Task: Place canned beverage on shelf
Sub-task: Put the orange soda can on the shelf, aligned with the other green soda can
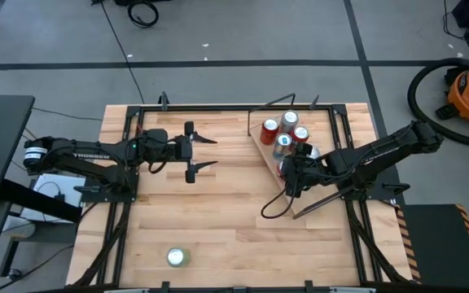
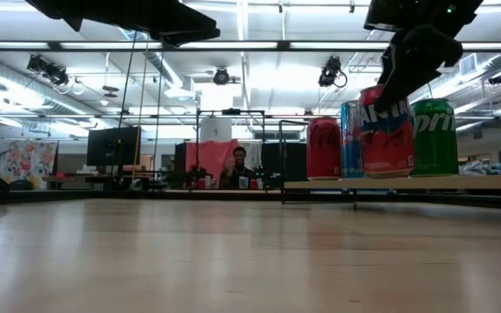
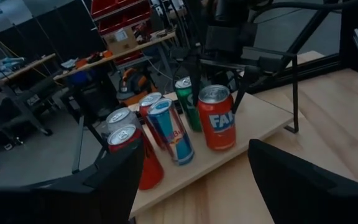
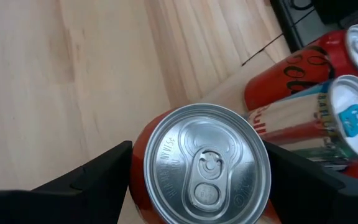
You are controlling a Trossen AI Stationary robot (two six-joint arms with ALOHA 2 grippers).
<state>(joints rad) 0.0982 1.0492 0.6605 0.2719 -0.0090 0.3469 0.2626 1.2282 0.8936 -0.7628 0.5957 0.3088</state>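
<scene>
Right wrist view shows you the right gripper point(image 4: 197, 180) with jaws clamping the orange can point(image 4: 201, 165) upright on the shelf point(image 1: 269, 159); left gripper point(image 1: 210, 153) jaws stand apart, empty.

Orange can point(image 3: 219, 118), green can point(image 3: 188, 102)

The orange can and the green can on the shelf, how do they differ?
The orange can sits between the right pincer's fingers at the shelf's front edge; the green can stands free behind it. In the low view the orange can leans, the green stands straight. Both have silver tops.
</scene>
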